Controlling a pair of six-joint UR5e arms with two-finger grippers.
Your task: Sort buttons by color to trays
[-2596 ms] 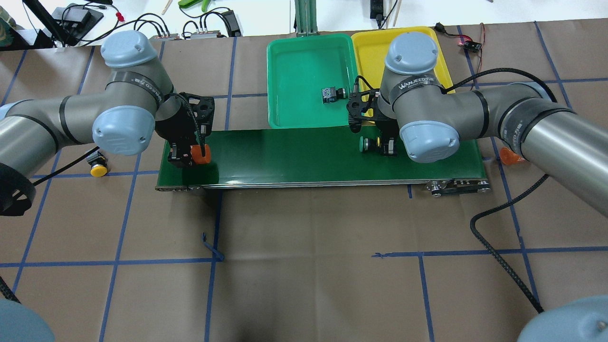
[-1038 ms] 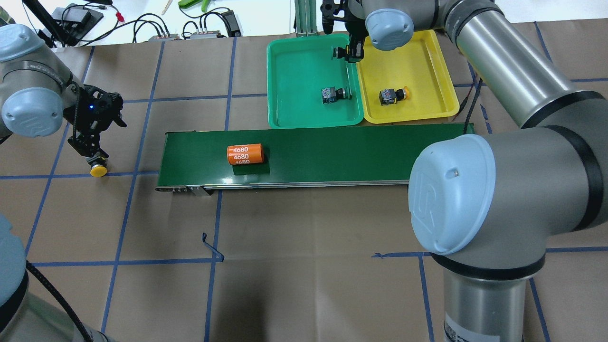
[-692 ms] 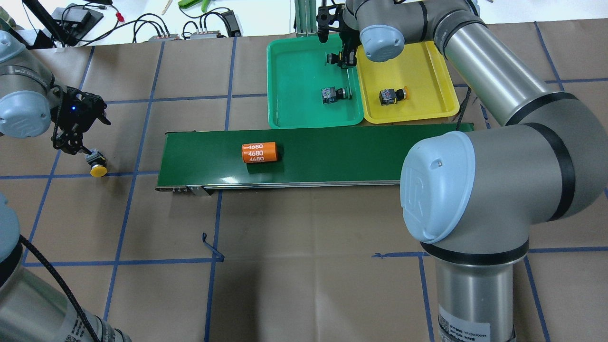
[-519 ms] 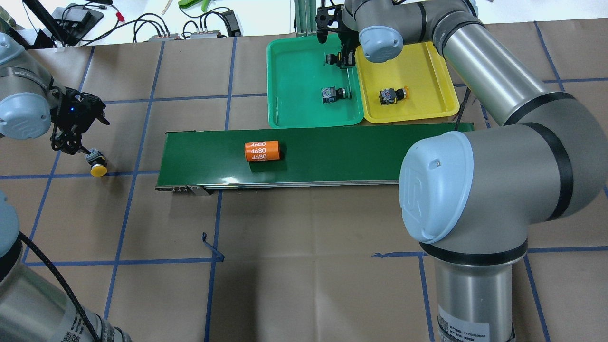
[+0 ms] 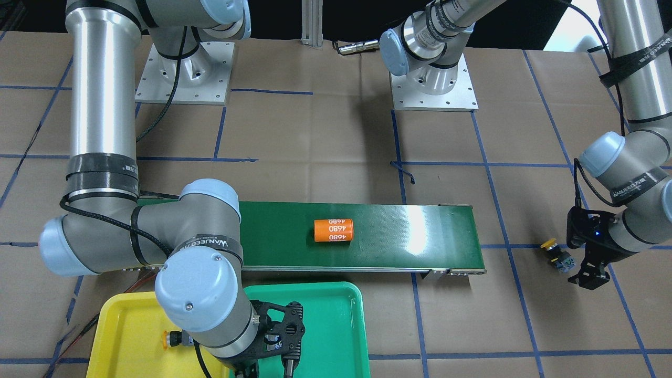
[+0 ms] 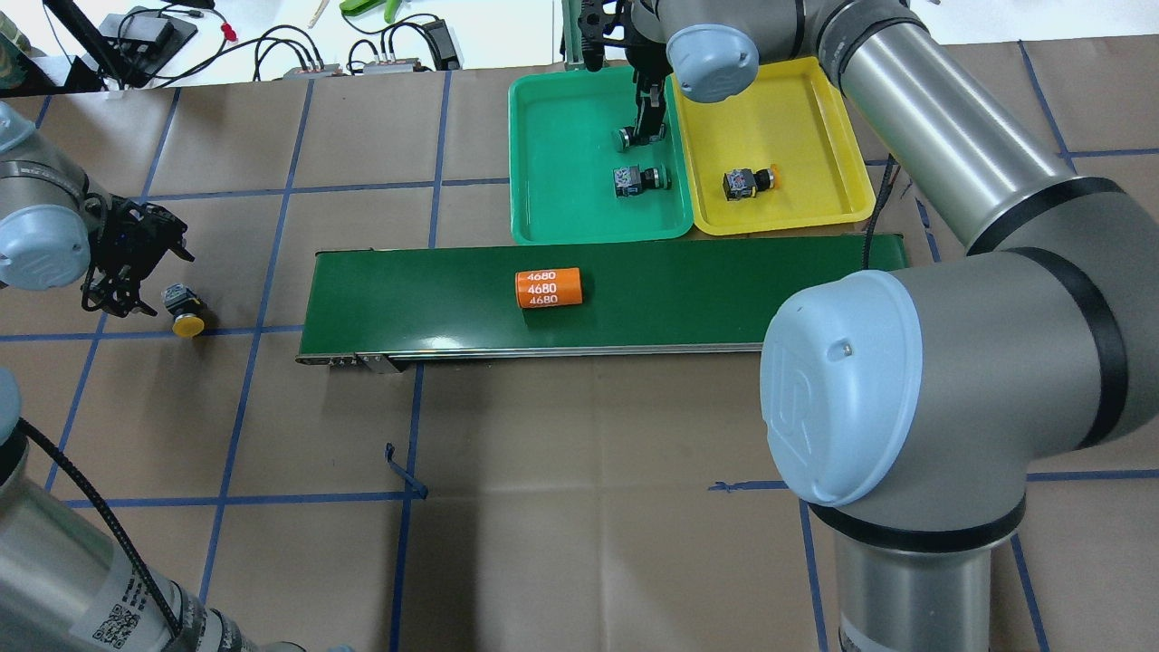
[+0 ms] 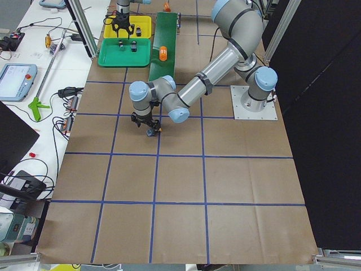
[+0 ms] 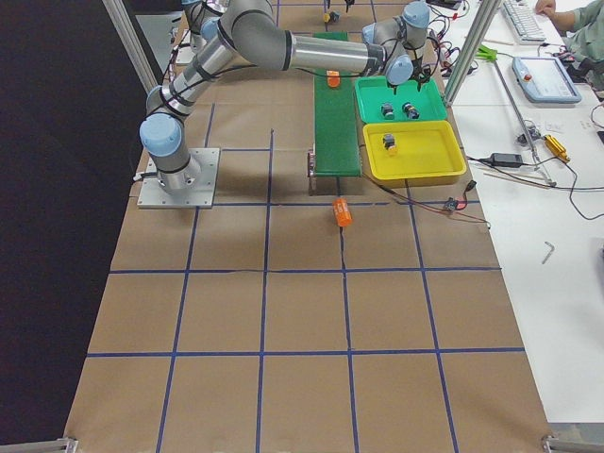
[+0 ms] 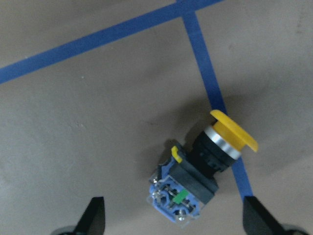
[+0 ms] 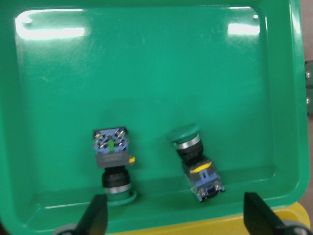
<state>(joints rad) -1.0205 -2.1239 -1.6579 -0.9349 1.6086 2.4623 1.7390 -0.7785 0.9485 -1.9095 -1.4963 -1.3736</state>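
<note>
Left claw [image 9: 174,219] hangs released and empty over the tabletop [image 9: 73,122], its two dark fingertips [image 9: 94,215] spread to the lower corners of the wrist view. Just ahead of them, between the two and touching neither, a yellow button [image 9: 198,169] lies on its side. Its terminal end is nearest the claw and its cap farthest from it, lying across a strip of blue tape [image 9: 203,68]. The mushroom cap is smooth, glossy yellow plastic over a bright metal collar. The body is a black block, and the terminal end is bluish plastic set with small screws. The tabletop is matte brown paper.

Right claw [image 10: 176,218] is likewise spread and grasps nothing, poised over the green tray [image 10: 146,63]. Two buttons lie on their sides on the tray floor ahead of it, apart from each other. One green button [image 10: 113,161], ahead of one fingertip, points its cap back toward the claw, by the tray's near wall. The second green button [image 10: 195,161], closer to the other fingertip, lies slantwise with its cap away from the claw. The tray is shiny moulded plastic with rounded corners, a raised rim and glare patches at its far corners. Beside this claw, the yellow tray [image 6: 797,118] sits right against the green one and holds a second yellow button [image 6: 747,183], also on its side.
</note>
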